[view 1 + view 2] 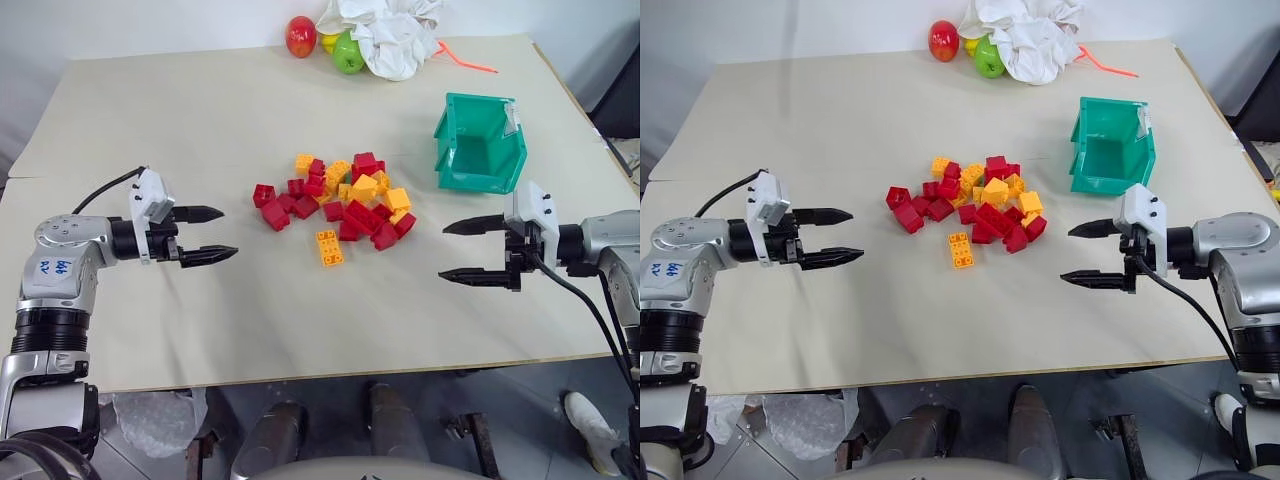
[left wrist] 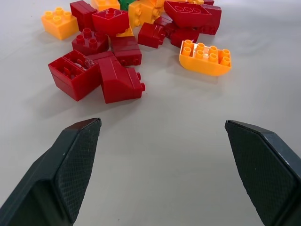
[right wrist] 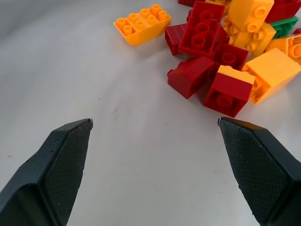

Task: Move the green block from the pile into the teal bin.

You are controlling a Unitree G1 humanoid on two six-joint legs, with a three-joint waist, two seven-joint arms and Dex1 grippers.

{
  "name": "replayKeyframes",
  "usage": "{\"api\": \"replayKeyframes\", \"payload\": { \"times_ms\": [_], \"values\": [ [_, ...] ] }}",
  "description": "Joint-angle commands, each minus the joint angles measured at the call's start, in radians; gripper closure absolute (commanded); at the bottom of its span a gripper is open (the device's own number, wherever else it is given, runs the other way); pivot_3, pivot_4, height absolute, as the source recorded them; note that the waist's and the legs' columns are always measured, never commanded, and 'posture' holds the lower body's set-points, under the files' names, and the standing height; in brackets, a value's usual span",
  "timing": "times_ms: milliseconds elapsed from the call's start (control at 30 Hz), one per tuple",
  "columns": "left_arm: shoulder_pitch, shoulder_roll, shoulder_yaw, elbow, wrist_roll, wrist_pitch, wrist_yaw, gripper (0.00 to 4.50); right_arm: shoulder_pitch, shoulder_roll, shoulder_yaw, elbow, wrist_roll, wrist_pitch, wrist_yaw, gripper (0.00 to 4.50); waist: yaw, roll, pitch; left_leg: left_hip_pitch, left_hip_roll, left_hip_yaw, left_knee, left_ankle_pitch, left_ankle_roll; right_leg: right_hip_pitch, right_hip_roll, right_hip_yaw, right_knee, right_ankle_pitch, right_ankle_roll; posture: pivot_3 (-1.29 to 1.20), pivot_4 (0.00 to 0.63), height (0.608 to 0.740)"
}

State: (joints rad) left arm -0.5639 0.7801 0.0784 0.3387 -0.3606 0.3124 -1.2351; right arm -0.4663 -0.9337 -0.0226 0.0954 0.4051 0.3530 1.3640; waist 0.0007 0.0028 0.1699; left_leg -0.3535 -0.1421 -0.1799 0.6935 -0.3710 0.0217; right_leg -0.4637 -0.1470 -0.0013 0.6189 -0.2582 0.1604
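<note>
A beige worktop [image 1: 200, 130] stands against a pale wall. The pile [image 1: 335, 205] sits mid-worktop; the green block [image 3: 285, 26] is buried among its red and yellow pieces. The teal bin [image 1: 480, 145] stands to the pile's right. Left claw [image 1: 205, 235] and right claw [image 1: 460, 250] flank the pile, both spread wide, holding nothing.

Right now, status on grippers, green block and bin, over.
Left gripper and right gripper open, empty, flanking the pile. Green block buried mid-pile, red and yellow blocks crowding it. Teal bin beyond the right gripper.
</note>
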Motion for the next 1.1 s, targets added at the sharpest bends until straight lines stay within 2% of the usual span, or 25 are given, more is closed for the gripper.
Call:
{"api": "replayKeyframes", "payload": {
  "times_ms": [33,300,433,633,667,733,867,1067,1100],
  "values": [
    [-0.015,-0.008,0.03,0.0,-0.005,-0.027,0.025,0.0,0.021,0.009,-0.065,-0.061,0.034,0.009,-0.042,0.04,0.0,0.0,0.0,0.0,0.0,0.0,0.0,0.0,0.0,0.0,0.0,0.0,0.0,0.0,0.0,0.0,0.15,0.74],
    [-0.038,-0.046,0.083,-0.02,-0.058,0.025,0.108,0.0,0.125,0.057,-0.172,-0.272,0.093,0.118,-0.244,0.04,0.002,0.0,0.0,0.0,0.0,0.001,0.0,0.0,0.0,0.0,0.001,0.001,0.0,0.0,0.001,0.0,0.15,0.74],
    [-0.052,-0.06,0.079,-0.019,-0.061,0.021,0.101,0.0,0.175,0.08,-0.208,-0.407,0.093,0.198,-0.392,0.04,0.006,0.0,0.0,0.0,0.0,0.002,0.001,0.0,0.0,0.0,0.001,0.002,0.0,0.001,0.001,0.0,0.15,0.74],
    [-0.086,-0.106,0.075,0.075,-0.061,-0.129,0.017,0.0,0.189,0.156,-0.208,-0.661,0.204,0.462,-0.631,0.04,0.011,0.0,0.0,0.0,0.0,0.002,0.002,0.0,0.0,0.0,0.001,0.003,0.001,0.001,0.001,0.0,0.15,0.74],
    [-0.103,-0.121,0.077,0.1,-0.074,-0.156,-0.021,0.0,0.171,0.171,-0.167,-0.691,0.202,0.497,-0.666,0.43,0.013,0.0,0.0,0.0,0.0,0.003,0.002,0.0,0.0,0.0,0.001,0.003,0.001,0.001,0.001,0.0,0.15,0.74],
    [-0.135,-0.145,0.077,0.144,-0.092,-0.167,-0.073,0.0,0.119,0.232,-0.1,-0.711,0.186,0.558,-0.762,0.93,0.014,-0.001,0.0,0.0,0.0,0.003,0.003,0.0,0.0,0.0,0.001,0.004,0.001,0.002,0.001,0.0,0.15,0.74],
    [-0.186,-0.187,0.09,0.22,-0.117,-0.204,-0.146,0.0,0.016,0.37,-0.006,-0.697,0.147,0.6,-0.899,2.35,0.014,-0.002,0.0,0.0,0.0,0.005,0.005,0.0,0.0,0.0,0.002,0.005,0.0,0.004,0.001,0.0,0.15,0.74],
    [-0.215,-0.201,0.09,0.276,-0.104,-0.257,-0.17,0.0,-0.114,0.531,0.106,-0.547,0.036,0.547,-1.016,4.46,-0.002,-0.002,0.0,0.0,0.0,0.005,0.004,0.0,0.001,0.0,0.002,0.005,0.001,0.004,0.001,0.0,0.15,0.74],
    [-0.218,-0.202,0.087,0.288,-0.098,-0.272,-0.177,0.0,-0.142,0.567,0.137,-0.496,0.006,0.521,-1.032,4.49,-0.003,-0.002,0.0,0.0,0.0,0.005,0.004,0.0,0.001,0.0,0.002,0.005,0.001,0.004,0.001,0.0,0.15,0.74]
  ]
}}
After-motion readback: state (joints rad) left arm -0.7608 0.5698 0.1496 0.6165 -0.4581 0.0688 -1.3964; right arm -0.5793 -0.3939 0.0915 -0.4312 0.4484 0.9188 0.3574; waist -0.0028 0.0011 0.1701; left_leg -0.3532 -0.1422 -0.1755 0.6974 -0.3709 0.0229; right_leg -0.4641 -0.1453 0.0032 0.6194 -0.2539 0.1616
